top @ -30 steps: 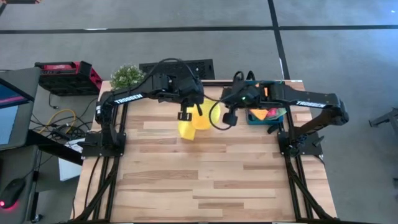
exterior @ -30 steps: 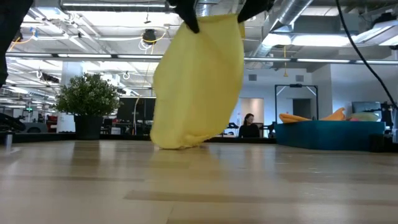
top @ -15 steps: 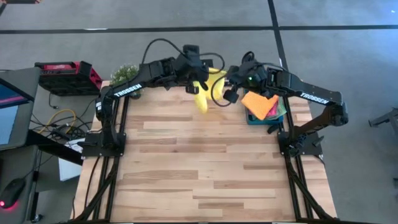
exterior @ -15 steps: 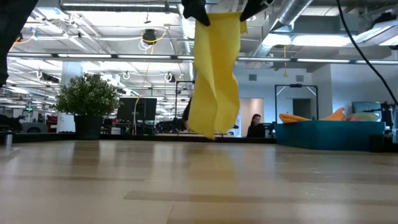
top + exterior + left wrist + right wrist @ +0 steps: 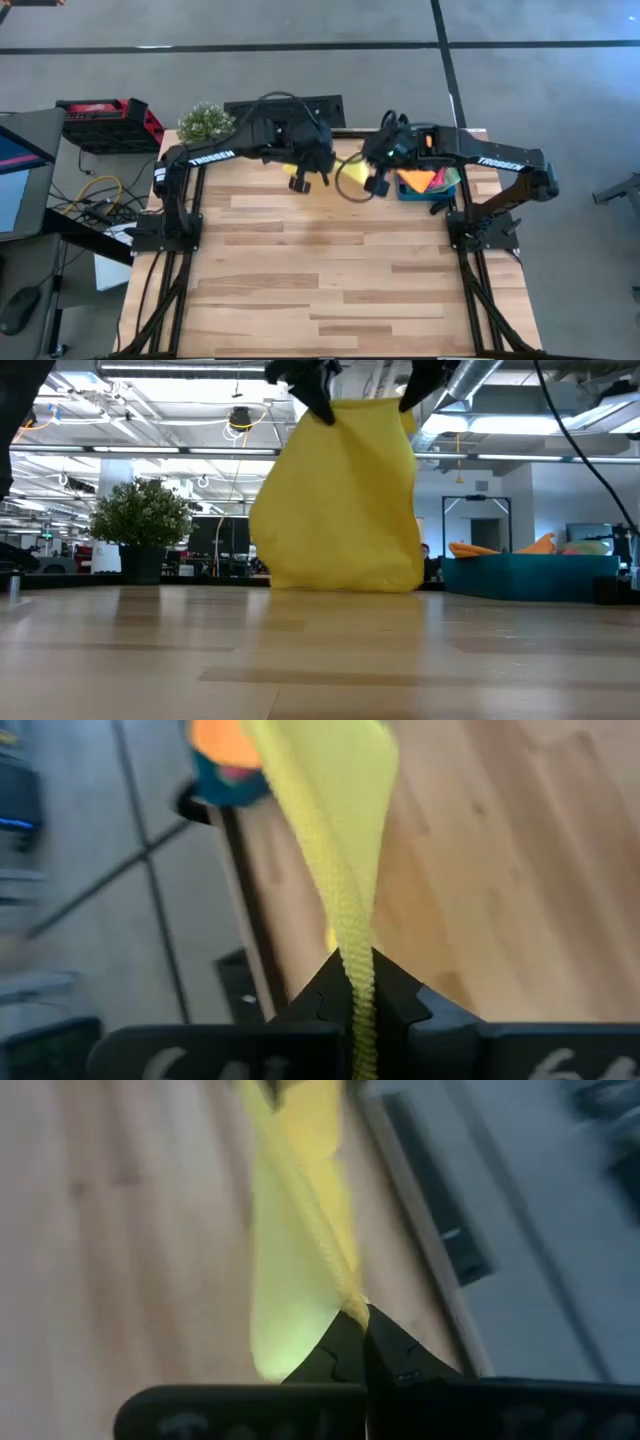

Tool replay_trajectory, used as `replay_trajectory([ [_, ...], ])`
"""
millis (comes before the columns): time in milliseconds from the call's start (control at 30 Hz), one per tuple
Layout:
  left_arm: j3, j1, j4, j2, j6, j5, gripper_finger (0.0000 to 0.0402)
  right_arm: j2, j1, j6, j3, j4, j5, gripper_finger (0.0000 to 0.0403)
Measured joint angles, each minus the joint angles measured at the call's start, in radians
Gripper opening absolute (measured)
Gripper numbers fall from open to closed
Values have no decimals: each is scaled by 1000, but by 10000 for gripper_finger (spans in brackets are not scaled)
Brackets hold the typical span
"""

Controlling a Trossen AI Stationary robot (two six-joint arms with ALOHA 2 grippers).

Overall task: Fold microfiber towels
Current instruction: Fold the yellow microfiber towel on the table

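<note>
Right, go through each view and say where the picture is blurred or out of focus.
High view: sharp overall, with the yellow microfiber towel mostly hidden under the arms. Low view: the towel and wooden table are crisp. Left wrist view: the left tool and the towel's pinched weave are sharp, the floor beyond smeared. Right wrist view: the right tool is clear, the towel soft, the table streaked.

From above, the yellow towel [image 5: 345, 170] is mostly hidden beneath both arms — only slivers show at twelve o'clock on the table [image 5: 330, 270]. At table height its top corners and the fingertips show just below the upper edge. The teal bin [image 5: 425, 192] partly covers its cloths; both wrist views are blurred.
</note>
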Motion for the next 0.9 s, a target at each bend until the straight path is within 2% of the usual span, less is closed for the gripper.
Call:
replay_trajectory([
  [167,-109,-53,7,-1,-87,36,0,7,86,92,-58,-9,-54,2],
  [367,-205,-138,38,-1,-227,71,0,8,212,226,-178,25,-55,3],
  [667,-355,-284,142,-2,-408,86,0,7,392,371,-366,224,-72,3],
  [900,-446,-366,235,1,-567,87,0,6,471,432,-487,382,-78,3],
])
